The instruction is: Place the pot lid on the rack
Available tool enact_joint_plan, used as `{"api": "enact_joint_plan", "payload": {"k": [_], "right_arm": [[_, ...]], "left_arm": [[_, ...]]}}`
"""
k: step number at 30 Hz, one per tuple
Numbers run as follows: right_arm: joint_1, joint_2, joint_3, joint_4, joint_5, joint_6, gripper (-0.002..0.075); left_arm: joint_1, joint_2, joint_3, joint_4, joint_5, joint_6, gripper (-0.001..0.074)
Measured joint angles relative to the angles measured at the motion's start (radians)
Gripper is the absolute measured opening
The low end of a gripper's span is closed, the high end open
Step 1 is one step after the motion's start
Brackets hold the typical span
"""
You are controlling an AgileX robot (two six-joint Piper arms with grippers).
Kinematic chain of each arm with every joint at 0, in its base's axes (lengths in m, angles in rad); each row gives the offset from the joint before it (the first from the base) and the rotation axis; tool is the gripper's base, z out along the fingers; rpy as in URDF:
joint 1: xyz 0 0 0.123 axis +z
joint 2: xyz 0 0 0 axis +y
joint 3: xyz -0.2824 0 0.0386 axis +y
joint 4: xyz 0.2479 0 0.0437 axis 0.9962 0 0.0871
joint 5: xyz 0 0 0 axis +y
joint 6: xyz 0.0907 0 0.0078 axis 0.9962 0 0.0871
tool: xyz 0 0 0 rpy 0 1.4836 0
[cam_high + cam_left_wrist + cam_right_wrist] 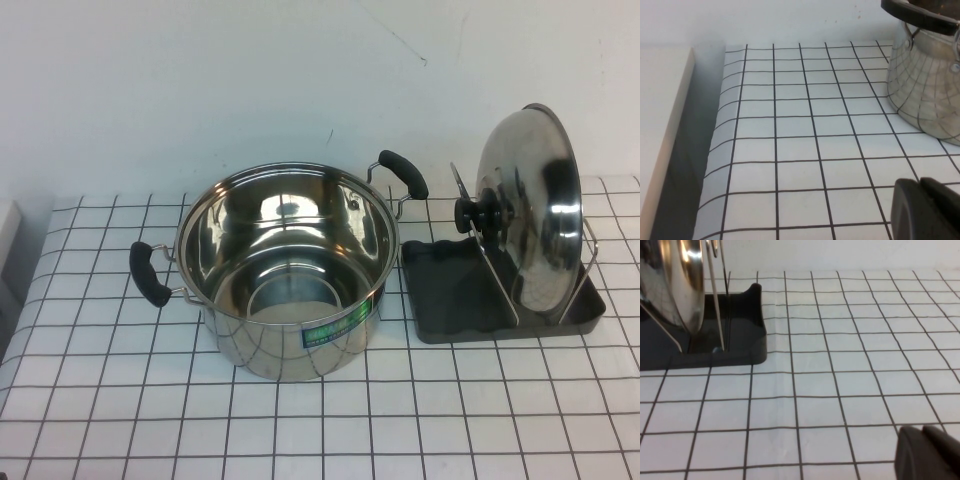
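The shiny steel pot lid point(540, 190) stands on edge between the wire loops of the dark grey rack point(450, 295) at the right of the table, its black knob point(478, 215) facing the pot. The lid point(675, 280) and the rack point(742, 342) also show in the right wrist view. My right gripper point(922, 430) is shut and empty, low over the checked cloth, well away from the rack. My left gripper point(921, 182) is shut and empty over the cloth, apart from the pot point(925, 85). Neither arm shows in the high view.
A deep steel pot point(285, 270) with two black handles stands uncovered at the table's middle, just left of the rack. A white checked cloth point(300, 430) covers the table. A pale board point(660, 130) lies beyond the cloth's left edge.
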Motion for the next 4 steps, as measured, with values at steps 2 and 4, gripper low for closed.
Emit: {"api": "enact_joint_plan", "payload": {"k": [2,4], "right_arm": [[0.000,0.000,0.000,0.000,0.000,0.000,-0.0002],[0.000,0.000,0.000,0.000,0.000,0.000,-0.0002]], "left_arm": [[0.004,0.000,0.000,0.000,0.000,0.000,-0.0003],[0.011,0.000,0.000,0.000,0.000,0.000,-0.0003]]}}
